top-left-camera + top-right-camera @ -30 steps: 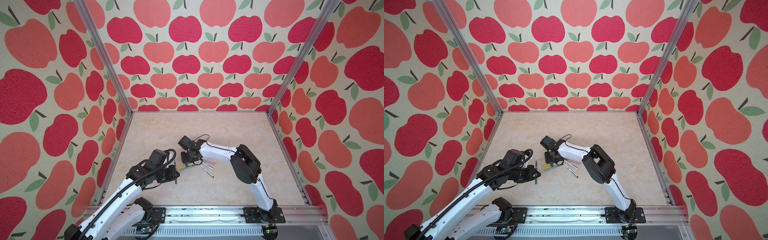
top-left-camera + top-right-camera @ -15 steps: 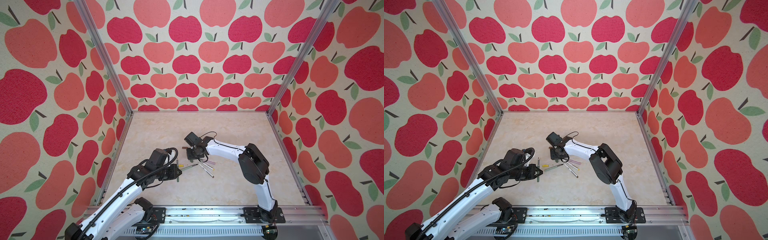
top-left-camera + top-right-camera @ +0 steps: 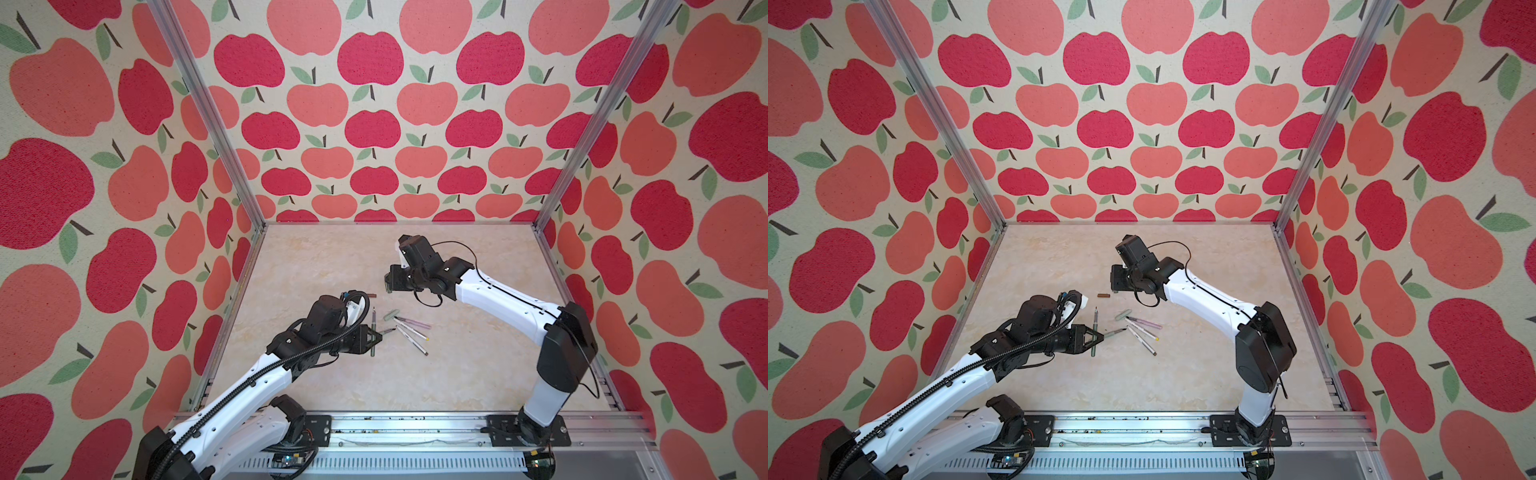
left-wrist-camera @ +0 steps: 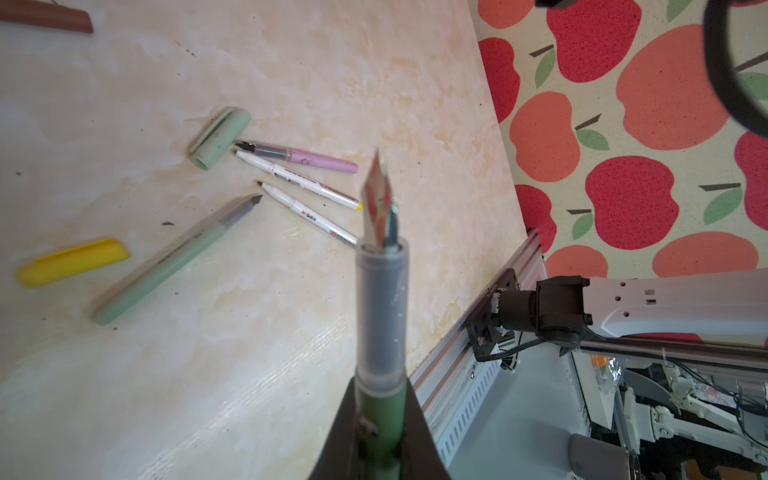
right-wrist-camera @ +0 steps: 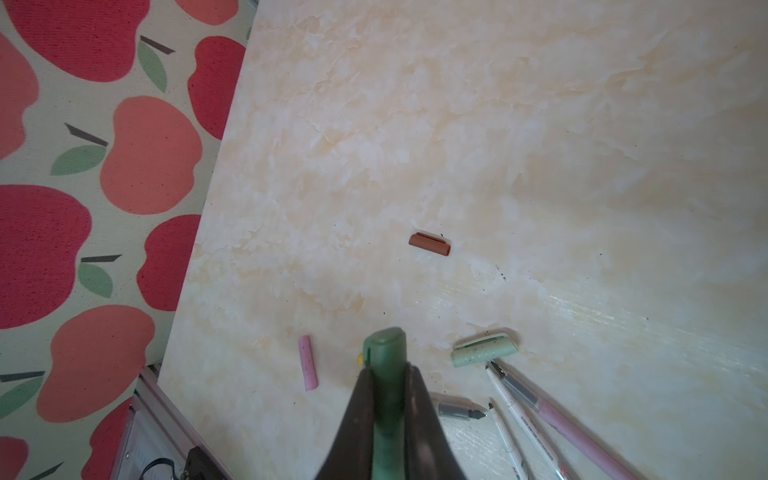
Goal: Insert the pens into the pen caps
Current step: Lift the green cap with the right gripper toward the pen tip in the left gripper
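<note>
The marble-look table (image 3: 332, 266) fills the lower middle of both top views, walled on three sides. Its far half is bare, so there is room to bring the arms together above the clutter.

The left gripper (image 3: 1097, 337), just left of centre, is clamped on the dark green pen (image 3: 1094, 322). It holds the green barrel behind the clear neck, so the bared tip juts free, probably to leave it clear for capping. The right gripper (image 5: 387, 372), up and right of it in the top views, is closed on the dark green cap (image 5: 384, 345). I cannot tell which way the cap's mouth faces. The two are well apart, with open air between them.

Below that gap lie the pale green pen (image 4: 166, 262), pink pen (image 4: 307, 158) and two white pens (image 4: 299, 179), fanned close together, tips near the pale green cap (image 4: 220, 137). The brown cap (image 3: 1103, 295) lies alone between the grippers. The yellow cap (image 4: 72, 262) and pink cap (image 5: 308, 362) show only in wrist views.
</note>
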Tool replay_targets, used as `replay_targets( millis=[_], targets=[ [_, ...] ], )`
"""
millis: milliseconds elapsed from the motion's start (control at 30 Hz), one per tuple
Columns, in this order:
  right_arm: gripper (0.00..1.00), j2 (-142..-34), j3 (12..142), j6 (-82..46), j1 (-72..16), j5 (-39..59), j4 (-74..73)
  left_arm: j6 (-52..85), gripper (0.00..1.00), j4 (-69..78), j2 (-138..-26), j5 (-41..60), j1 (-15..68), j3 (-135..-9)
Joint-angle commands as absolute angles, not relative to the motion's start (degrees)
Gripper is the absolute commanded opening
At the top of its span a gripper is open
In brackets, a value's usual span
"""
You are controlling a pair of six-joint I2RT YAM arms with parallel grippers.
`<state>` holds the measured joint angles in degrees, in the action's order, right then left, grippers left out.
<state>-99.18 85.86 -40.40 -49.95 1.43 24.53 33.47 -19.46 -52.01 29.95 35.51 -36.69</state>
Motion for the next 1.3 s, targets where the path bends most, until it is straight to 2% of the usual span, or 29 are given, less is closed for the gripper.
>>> replay_targets(
  millis=[0, 233, 567, 1267],
  targets=[
    [0.08, -94.81, 83.85, -40.86, -49.48, 4.74, 21.03, 32.76, 0.00, -12.44, -53.69, 31.99, 35.72, -36.10],
    [0.08, -91.09, 80.90, -44.42, -49.39, 7.70, 17.11, 34.25, 0.00, -8.67, -56.71, 32.01, 35.90, -37.17],
    [0.08, -91.41, 79.58, -46.94, -50.10, 10.57, 14.00, 36.69, 0.00, -6.34, -56.60, 30.87, 36.03, -37.40],
    [0.08, -91.43, 78.44, -47.30, -51.23, 10.49, 14.08, 37.18, 0.00, -5.03, -57.77, 30.59, 35.90, -37.62]
  ],
)
